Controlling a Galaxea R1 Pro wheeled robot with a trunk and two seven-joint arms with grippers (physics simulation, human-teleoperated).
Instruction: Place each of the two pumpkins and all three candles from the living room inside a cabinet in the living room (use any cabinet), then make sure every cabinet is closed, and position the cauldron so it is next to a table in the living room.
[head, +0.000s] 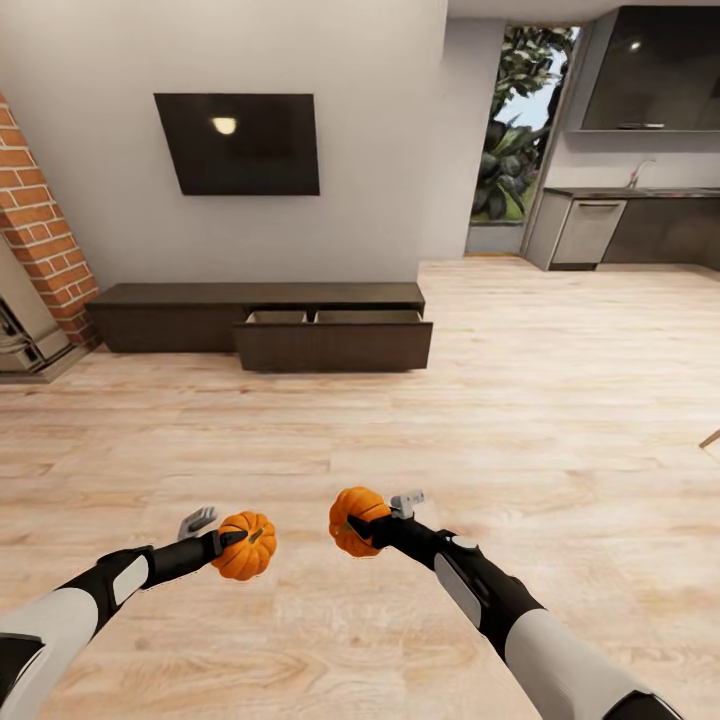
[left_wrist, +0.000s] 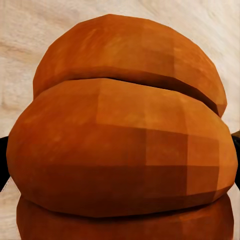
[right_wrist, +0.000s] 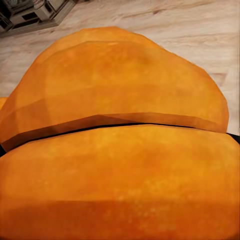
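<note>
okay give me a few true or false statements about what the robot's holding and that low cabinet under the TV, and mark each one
1. Each gripper holds a pumpkin: left gripper on the left pumpkin, right gripper on the right pumpkin. True.
2. The cabinet has all drawers shut. False: one drawer is pulled open.
3. A pumpkin already lies in the open drawer. False: what shows of its inside looks empty.
4. The TV hangs above the cabinet. True.

Two orange ribbed pumpkins held above the wood floor, side by side, near each other but apart: left pumpkin (head: 245, 546) in left gripper (head: 228, 540), right pumpkin (head: 357, 520) in right gripper (head: 366, 524). Cabinet (head: 262, 324), long low dark-brown, against the far wall; its right-hand drawers (head: 333, 340) pulled open, pale interiors showing.
</note>
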